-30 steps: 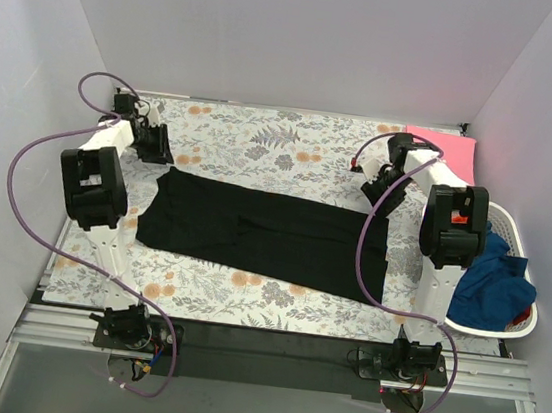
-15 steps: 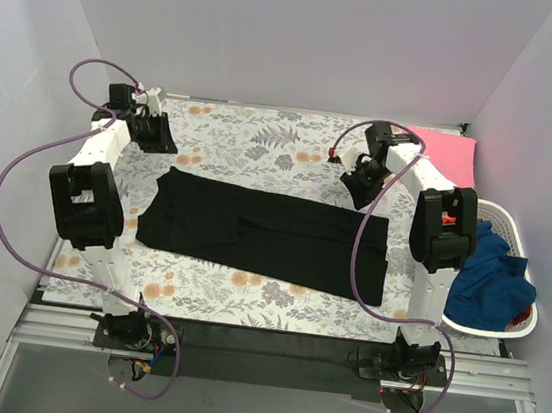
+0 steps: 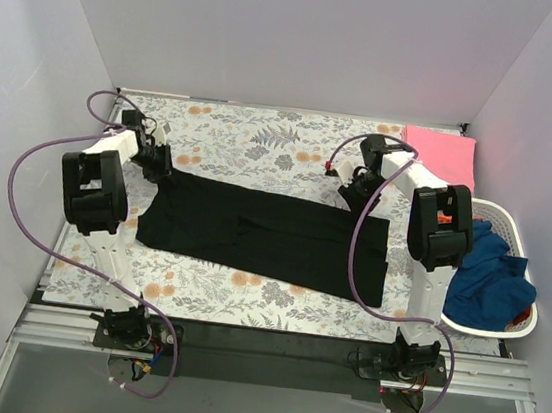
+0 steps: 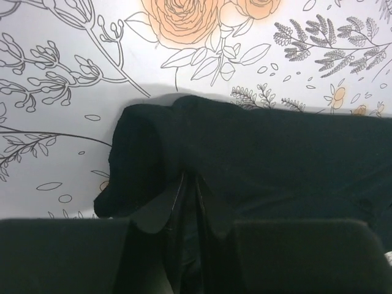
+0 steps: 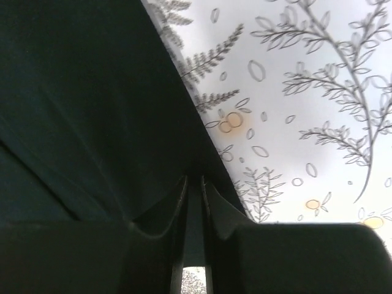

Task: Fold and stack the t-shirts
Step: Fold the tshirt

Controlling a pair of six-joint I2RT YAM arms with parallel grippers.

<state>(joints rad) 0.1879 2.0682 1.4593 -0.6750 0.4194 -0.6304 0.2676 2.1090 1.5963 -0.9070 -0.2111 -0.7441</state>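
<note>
Black fabric t-shirt (image 3: 262, 235), apparently part-folded, on floral worktop (image 3: 263, 145). Left claw (image 4: 190, 179) and right claw (image 5: 195, 179) are each at its far edge. Folded pink shirt (image 3: 442, 151) likely done. Blue garments (image 3: 488, 283) remain in white plastic basket (image 3: 517, 232).

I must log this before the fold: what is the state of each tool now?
Left tool: slightly open over a corner of the black t-shirt.
Right tool: nearly shut over the same shirt's edge.

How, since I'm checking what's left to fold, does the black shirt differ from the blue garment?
The black shirt lies spread flat on the table; the blue garment sits crumpled in the white basket. The left gripper and right gripper are over the black shirt's far edge; neither touches the blue garment. Both are plain cloth.
</note>
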